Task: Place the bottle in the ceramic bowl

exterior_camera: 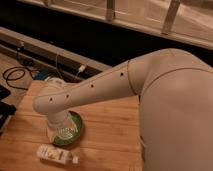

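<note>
Camera view: the gripper [59, 131] hangs right over the bowl [76, 131], lower left of the frame, on the wooden table [112, 132]. It's partly open. The bottle [56, 154] lies flat just below the bowl, outside it.

Wooden table [111, 131], black cables [14, 76] on floor beside

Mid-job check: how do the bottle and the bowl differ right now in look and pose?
The bottle is pale and long; the bowl is round and dark green. The bottle lies on its side; the bowl sits upright. The bottle is in full view, while the bowl is partly covered by the gripper hanging over it. Both rest on the wooden table.
</note>
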